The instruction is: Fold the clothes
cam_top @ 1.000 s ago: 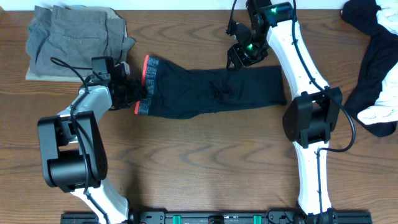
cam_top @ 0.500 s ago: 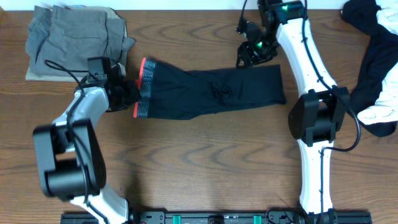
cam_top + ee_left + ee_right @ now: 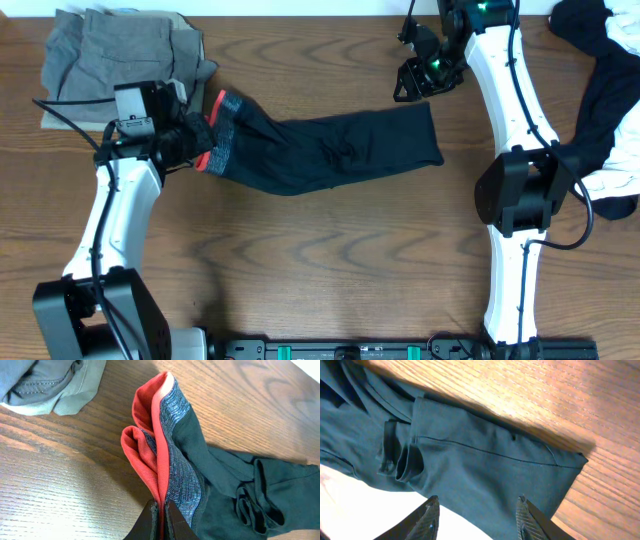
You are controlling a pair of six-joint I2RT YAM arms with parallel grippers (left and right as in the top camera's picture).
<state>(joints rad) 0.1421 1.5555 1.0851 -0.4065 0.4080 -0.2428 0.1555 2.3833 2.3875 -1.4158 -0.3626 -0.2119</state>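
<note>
1. Left gripper (image 3: pixel 196 142), clamped on the coral edge (image 3: pixel 145 445) of the black garment (image 3: pixel 330 152), has drawn back, hauling that end along.
2. Right gripper (image 3: pixel 415 80), jaws apart, has withdrawn; the hem (image 3: pixel 432 135) now lies nearer to its fingertips.

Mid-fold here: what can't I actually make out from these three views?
1. Left wrist view: the bottom edge cuts off the fingers of the left gripper, so how deep they bite the red band of the garment is hidden.
2. Overhead: that gripper covers part of the band.
3. Right wrist view: a washed-out white patch hides the garment's lower edge; how high the right gripper sits above the fabric is unclear.
4. Overhead: the right edge cuts off the dark pile.
</note>
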